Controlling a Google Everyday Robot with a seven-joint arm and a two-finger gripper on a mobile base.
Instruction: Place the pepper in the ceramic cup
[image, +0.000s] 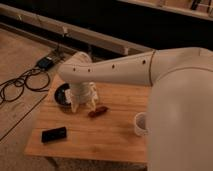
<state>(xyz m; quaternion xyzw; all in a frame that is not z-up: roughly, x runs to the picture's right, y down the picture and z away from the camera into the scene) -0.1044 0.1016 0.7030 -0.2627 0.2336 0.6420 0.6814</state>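
The gripper (84, 104) hangs pointing down over the far-left part of the wooden table (115, 140), its tip well above the surface. It is partly open. Nothing can be seen held in it.

The pepper (98, 111), small, dark reddish-brown and a little curved, lies flat on the wood just to the right of the gripper and slightly nearer. It is below the gripper; whether the two touch cannot be made out.

Just to the left of the gripper sits a wide dark bowl (62, 94), partly hidden behind it.

The white arm (115, 67) stretches in from the right, crossing above the far edge of the table, and its bulky near section fills the right side of the view.

The ceramic cup (139, 123), short and white, stands upright near the right end of the table, well apart from the pepper, its right side hidden by the arm.

A flat black device (54, 134) lies near the left front corner of the table.

On the floor to the far left, dark cables (20, 82) loop toward a small black box (45, 62).
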